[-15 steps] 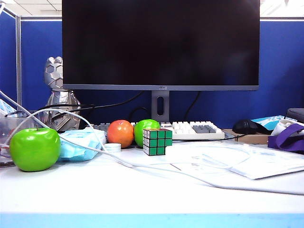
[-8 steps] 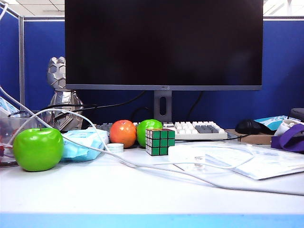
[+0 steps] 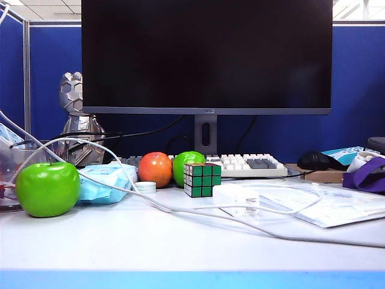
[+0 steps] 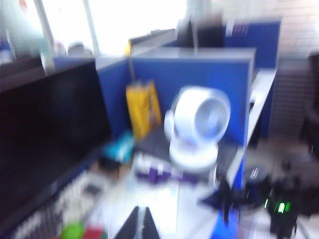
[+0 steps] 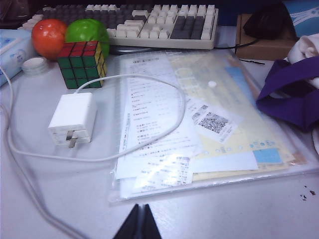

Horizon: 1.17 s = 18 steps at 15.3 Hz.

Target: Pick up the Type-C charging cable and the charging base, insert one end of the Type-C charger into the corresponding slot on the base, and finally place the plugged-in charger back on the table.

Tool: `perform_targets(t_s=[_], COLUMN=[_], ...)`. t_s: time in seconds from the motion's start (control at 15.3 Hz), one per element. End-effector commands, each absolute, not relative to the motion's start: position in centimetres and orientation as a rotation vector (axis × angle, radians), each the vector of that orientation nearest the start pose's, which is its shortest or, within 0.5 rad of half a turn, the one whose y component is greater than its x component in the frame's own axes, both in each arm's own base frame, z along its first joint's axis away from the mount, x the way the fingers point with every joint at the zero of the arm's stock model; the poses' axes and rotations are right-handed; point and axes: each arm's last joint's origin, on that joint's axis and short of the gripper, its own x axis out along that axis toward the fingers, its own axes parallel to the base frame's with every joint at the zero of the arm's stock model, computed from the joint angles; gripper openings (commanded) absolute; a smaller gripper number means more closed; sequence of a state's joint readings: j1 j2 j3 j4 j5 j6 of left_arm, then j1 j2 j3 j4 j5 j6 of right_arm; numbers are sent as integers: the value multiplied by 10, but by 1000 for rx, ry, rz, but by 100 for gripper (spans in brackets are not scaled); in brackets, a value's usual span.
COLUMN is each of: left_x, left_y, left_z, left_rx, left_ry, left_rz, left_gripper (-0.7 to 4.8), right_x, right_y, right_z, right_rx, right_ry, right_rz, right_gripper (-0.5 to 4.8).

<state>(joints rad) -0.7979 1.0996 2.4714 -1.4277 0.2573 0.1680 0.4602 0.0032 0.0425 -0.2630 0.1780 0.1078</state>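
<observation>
The charging base (image 5: 73, 118) lies flat on the table (image 5: 249, 209), just in front of a Rubik's cube (image 5: 79, 64); the exterior view shows the base (image 3: 236, 194) right of the cube (image 3: 202, 179). The thin Type-C charging cable (image 5: 183, 107) meets the base's far end, loops over a document sleeve and trails off to the side. My right gripper (image 5: 140, 221) is shut and empty above the table's near part, short of the sleeve. My left gripper (image 4: 140, 224) is shut and empty high over the desk, its view blurred. Neither gripper shows in the exterior view.
A thicker white cord (image 5: 25, 194) crosses the desk beside the base. A plastic document sleeve (image 5: 199, 124), keyboard (image 5: 149, 25), orange and green apples (image 5: 49, 36), a purple strap (image 5: 289, 89), a big green apple (image 3: 47, 188), a monitor (image 3: 206, 54) and a fan (image 4: 197, 127) surround the spot.
The whole exterior picture has shifted slightly to the right. The base, the cable and the other things on the desk lie where they were. No arm shows in any exterior frame.
</observation>
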Motion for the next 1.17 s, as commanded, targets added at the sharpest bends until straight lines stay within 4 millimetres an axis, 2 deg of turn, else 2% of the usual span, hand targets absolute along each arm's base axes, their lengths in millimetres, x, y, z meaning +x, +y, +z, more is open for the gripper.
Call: perform_targets(t_s=[0.07, 0.26, 0.33, 0.39, 0.52, 0.65, 0.72, 0.85, 0.98, 1.17], left_x=[26, 63, 81, 89, 113, 127, 134, 140, 144, 140], left_y=[-39, -82, -100, -108, -132, -146, -149, -142, -119, -86], left_z=[579, 565, 553, 546, 513, 481, 454, 416, 364, 315], left_rx=[205, 184, 157, 148, 163, 171, 162, 96, 4, 3], left_ry=[-21, -82, -81, -73, -16, 18, 9, 12, 37, 85], left_rz=[-1107, -1212, -1213, -1213, -1206, -1210, -1195, -1148, -1029, -888], left_gripper=[-6, -6, -6, -5, -6, -6, -6, -6, -6, -6], right_x=[85, 85, 85, 85, 85, 85, 85, 85, 85, 85], right_y=[37, 37, 37, 37, 37, 37, 37, 37, 37, 37], right_z=[151, 151, 151, 151, 151, 151, 151, 151, 151, 151], right_rx=[40, 40, 40, 40, 40, 40, 40, 40, 40, 40], right_ry=[229, 229, 229, 229, 229, 229, 229, 228, 228, 228], right_rz=[273, 273, 273, 273, 273, 273, 271, 268, 268, 266], right_gripper=[-5, -5, -5, -5, -5, -5, -5, -5, -5, -5])
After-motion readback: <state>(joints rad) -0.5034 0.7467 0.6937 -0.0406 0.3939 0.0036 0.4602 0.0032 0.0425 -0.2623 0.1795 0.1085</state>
